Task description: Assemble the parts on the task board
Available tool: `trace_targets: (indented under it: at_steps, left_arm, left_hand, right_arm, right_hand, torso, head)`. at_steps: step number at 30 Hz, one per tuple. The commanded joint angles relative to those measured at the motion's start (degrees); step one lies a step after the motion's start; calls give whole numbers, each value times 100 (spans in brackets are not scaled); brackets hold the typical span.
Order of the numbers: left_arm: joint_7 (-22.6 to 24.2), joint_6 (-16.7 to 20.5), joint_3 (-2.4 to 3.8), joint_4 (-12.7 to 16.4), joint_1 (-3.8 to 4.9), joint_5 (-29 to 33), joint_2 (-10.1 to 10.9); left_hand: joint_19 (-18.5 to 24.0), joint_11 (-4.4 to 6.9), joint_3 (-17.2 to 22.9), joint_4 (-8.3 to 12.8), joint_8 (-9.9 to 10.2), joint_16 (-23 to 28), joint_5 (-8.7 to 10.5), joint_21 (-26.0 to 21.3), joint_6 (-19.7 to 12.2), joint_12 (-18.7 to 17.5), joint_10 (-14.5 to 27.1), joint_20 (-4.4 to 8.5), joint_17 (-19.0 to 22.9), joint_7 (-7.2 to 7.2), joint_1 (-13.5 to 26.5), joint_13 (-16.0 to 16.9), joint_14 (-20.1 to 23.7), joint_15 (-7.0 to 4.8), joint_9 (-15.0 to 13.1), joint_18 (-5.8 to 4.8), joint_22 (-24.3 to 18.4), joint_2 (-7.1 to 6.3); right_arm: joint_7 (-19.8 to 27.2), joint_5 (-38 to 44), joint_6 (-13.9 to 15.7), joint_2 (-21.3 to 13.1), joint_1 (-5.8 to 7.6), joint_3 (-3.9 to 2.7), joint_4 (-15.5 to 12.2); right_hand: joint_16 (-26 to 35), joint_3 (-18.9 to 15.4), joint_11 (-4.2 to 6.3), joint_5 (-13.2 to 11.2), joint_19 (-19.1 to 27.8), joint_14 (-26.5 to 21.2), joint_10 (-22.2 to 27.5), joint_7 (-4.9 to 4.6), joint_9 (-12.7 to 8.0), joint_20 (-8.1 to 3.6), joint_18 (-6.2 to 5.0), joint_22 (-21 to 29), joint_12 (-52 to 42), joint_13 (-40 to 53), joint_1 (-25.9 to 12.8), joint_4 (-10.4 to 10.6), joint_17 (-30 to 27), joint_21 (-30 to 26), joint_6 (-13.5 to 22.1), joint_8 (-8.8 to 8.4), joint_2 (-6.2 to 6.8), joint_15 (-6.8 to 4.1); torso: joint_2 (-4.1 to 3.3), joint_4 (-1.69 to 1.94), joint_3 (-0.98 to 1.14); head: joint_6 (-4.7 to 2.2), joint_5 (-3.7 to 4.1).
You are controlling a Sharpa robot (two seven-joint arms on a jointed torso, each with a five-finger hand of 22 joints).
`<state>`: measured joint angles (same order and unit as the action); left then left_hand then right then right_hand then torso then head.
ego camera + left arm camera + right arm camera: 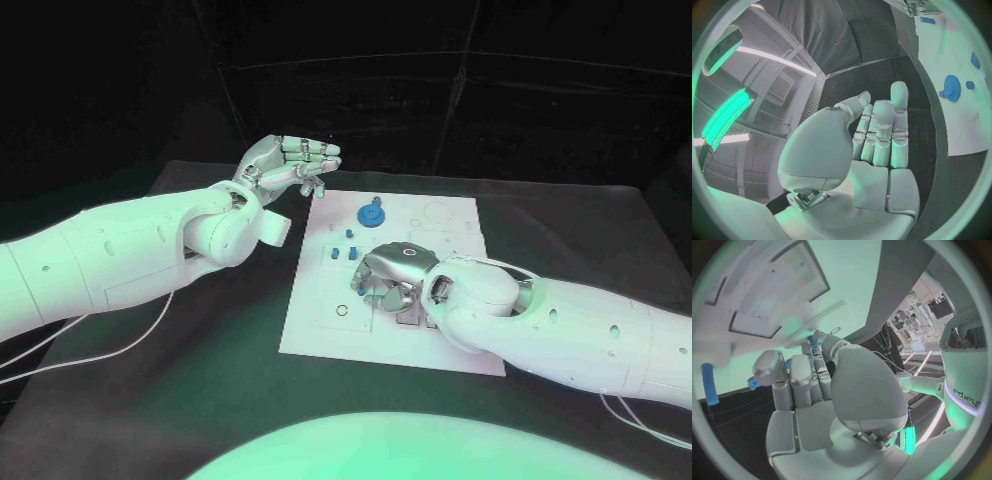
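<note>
The white task board (325,300) lies in the middle of the table. A blue gear (372,213) stands near its far edge, also seen as the blue gear (951,88) in the left wrist view. Small blue parts (343,247) lie beside the board's left edge. My right hand (392,282) is above the board's middle, fingers curled; blue shows between its fingers (812,343). A blue peg (711,385) lies apart from it. My left hand (293,163) is raised beyond the board's far left corner, holding nothing.
Black table (173,360) surrounds the board. Outlined recesses (440,215) mark the board's far right part. White cables (101,350) trail over the table at the left, under my left arm.
</note>
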<state>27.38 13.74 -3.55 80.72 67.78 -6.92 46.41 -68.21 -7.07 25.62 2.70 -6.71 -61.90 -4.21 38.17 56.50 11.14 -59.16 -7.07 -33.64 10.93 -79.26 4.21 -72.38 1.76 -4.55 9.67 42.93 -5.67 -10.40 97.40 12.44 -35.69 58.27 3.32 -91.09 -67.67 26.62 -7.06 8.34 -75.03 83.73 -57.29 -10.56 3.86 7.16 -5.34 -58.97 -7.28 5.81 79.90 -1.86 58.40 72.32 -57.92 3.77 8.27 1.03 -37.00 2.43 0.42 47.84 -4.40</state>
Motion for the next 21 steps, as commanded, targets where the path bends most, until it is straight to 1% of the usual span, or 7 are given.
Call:
trace_targets:
  at_steps: [1, 4, 8, 10, 15, 17, 21]
  left_arm:
    - [6, -78, 6, -3, 10, 22, 1]
    - [2, -85, 6, -11, 10, 22, 4]
    - [-15, -103, 6, -9, 10, 22, 3]
    - [-22, -113, 5, -3, 10, 22, 3]
    - [-36, -131, 4, 1, 9, 22, -2]
    - [-40, -134, 3, 1, 9, 23, -1]
    - [-52, -142, 2, 5, 9, 23, -7]
  left_hand:
    - [23, -2, -38, -6, -1, 19, -29, -38, -28, 30, 34, -13, 5, 13, 60, -8, 28, -8, 7, 81, -5, -2]
    - [23, -2, -38, -6, -1, 19, -29, -38, -28, 30, 34, -13, 5, 13, 60, -8, 28, -8, 7, 81, -5, -2]
    - [23, -2, -38, -6, -1, 18, -29, -39, -29, 30, 35, -13, 3, 13, 60, -8, 28, -8, 7, 81, -5, -2]
    - [23, -3, -39, -4, -1, 12, -29, -40, -31, 31, 44, -14, -5, 13, 58, -10, 27, -7, 8, 81, -7, -1]
    - [23, -3, -39, -4, -1, 12, -29, -40, -31, 31, 44, -14, -5, 13, 58, -10, 27, -7, 8, 81, -7, -1]
    - [23, -3, -39, -4, -1, 12, -29, -40, -31, 31, 44, -14, -4, 13, 58, -10, 27, -7, 8, 81, -7, -1]
    - [23, -2, -37, -1, -5, 14, -31, -42, -28, 36, 50, -14, 5, 11, 51, -10, 31, -6, 7, 81, -8, 6]
  right_arm:
    - [86, 16, 436, -121, 4, 0, -134]
    - [92, 16, 598, -288, 7, -5, -309]
    - [39, 4, 735, -516, 49, -27, -487]
    - [13, -28, 776, -618, 81, -78, -537]
    - [-65, -400, 791, -942, 209, -315, -600]
    - [-106, -540, 730, -1083, 303, -366, -607]
    - [-237, -646, 515, -1329, 449, -414, -624]
  right_hand:
    - [2, -40, 19, 15, 7, 7, -25, 10, -2, 3, -104, -5, -64, 6, -61, -14, 17, -17, 50, -12, -2, 38]
    - [-4, -48, 28, 15, -1, 17, -47, 22, 2, 0, -104, -3, -98, 5, -64, -20, 20, -20, 58, -5, 4, 31]
    - [21, -65, 44, 23, -6, 20, -54, 51, 6, -7, -107, 14, -127, -2, -81, -18, -19, -33, 65, 2, 16, 20]
    - [21, -70, 46, 24, -8, 21, -54, 54, 7, -8, -107, 14, -132, -3, -87, -17, -20, -34, 68, 2, 20, 18]
    - [9, -101, 68, 24, -34, 37, -62, 84, 8, -22, -102, -1, -172, -12, -117, -6, -8, -29, 94, 2, 38, 2]
    - [7, -115, 76, 23, -48, 43, -71, 92, 7, -29, -100, -11, -192, -16, -130, -2, -8, -24, 111, -1, 46, -6]
    - [4, -210, 103, 15, -64, 59, -36, 126, 1, -52, -102, 17, -233, -38, -188, 19, -11, -47, 208, -13, 93, -26]
  torso:
    - [0, -4, 5]
    - [8, -11, 2]
    - [9, -3, -4]
    - [7, 0, -3]
    - [7, 5, -1]
    - [4, 0, 0]
    - [3, -8, -5]
  head:
    - [-15, 9]
    - [-33, 23]
    - [-74, 69]
    - [-89, 90]
    - [-196, 170]
    - [-214, 182]
    - [-235, 223]
